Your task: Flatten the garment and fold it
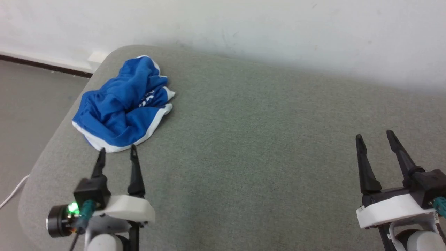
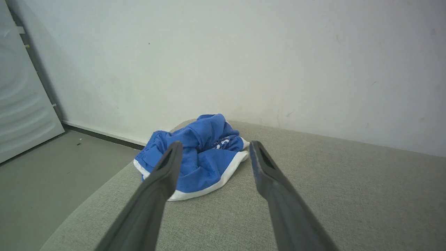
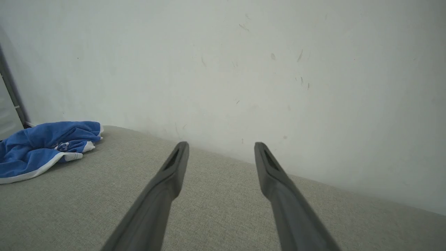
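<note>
Bright blue shorts (image 1: 122, 104) with white trim, bunched in a loose heap at the far left corner of a grey cushion (image 1: 244, 146), close to its rounded left edge and not far from the white wall (image 1: 244, 24). Neither flattened nor folded: creased all over, with a white hem curving along the near side and a bit of white print peeking out of the middle folds. Same shorts (image 2: 202, 164) straight ahead in the left wrist view, and shorts (image 3: 35, 153) far off to the left in the right wrist view.

At the near left, left gripper (image 1: 117, 149), fingers apart and empty, tips pointing away and reaching just to the near hem of the shorts. Hard to tell whether touching the cloth or stopping just short. From its own wrist, left gripper (image 2: 215, 144) spread wide in front of the heap.

At the near right, right gripper (image 1: 374, 134), well apart from the shorts, fingers likewise spread wide, holding nothing, over bare cushion. From its own wrist, right gripper (image 3: 221, 144) aimed toward the far edge of the cushion and the wall behind.

Left of the cushion, grey floor (image 1: 31, 104), with a dark skirting strip (image 1: 41, 64) along the foot of the wall and a white cable (image 1: 14, 191) lying at the near left. Small green light (image 1: 73, 208) lit on the left wrist.
</note>
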Robot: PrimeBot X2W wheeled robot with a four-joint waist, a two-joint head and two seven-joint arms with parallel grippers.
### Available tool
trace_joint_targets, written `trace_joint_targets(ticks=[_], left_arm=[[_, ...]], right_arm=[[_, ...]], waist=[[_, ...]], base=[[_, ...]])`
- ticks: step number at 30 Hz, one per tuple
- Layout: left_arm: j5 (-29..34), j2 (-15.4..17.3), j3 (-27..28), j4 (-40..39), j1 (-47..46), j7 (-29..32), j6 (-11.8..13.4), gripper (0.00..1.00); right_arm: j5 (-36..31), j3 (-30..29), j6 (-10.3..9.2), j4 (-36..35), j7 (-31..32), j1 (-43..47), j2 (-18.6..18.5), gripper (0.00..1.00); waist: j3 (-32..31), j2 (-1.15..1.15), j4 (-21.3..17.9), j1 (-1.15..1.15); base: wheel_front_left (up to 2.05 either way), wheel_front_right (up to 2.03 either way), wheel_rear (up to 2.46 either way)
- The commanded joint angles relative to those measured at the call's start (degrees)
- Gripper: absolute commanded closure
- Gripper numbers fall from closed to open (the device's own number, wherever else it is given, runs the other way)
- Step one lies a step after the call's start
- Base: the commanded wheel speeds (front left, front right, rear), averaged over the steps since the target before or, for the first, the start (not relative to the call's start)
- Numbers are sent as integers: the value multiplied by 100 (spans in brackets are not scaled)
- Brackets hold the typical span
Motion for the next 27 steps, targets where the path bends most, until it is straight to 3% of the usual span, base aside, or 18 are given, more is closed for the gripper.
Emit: trace_joint_targets(ticks=[1, 6, 12, 20, 27], left_arm=[[-53, -13, 95, 26, -196, -67, 28, 0], [-191, 91, 468, 258, -721, -127, -104, 0], [-287, 532, 640, 955, -1565, -118, -349, 0], [-390, 1240, 532, 1981, -2723, 701, -837, 0], [-636, 1596, 354, 2874, -3505, 1807, -1174, 0]], right_arm=[[-47, -37, -6, -71, -67, 34, 13, 0], [-162, -18, -6, -179, -127, -33, 13, 0], [-257, -2, -7, -324, -198, -213, -120, 0], [-334, -42, -8, -557, -294, -420, -371, 0], [-391, 25, -9, -764, -378, -714, -583, 0]], waist=[[76, 1, 110, -1], [290, 1, 218, -1], [697, 1, 247, -1], [1381, 1, 204, -1], [1932, 1, 80, -1]], base=[[0, 0, 0], [0, 0, 0], [0, 0, 0], [0, 0, 0], [0, 0, 0]])
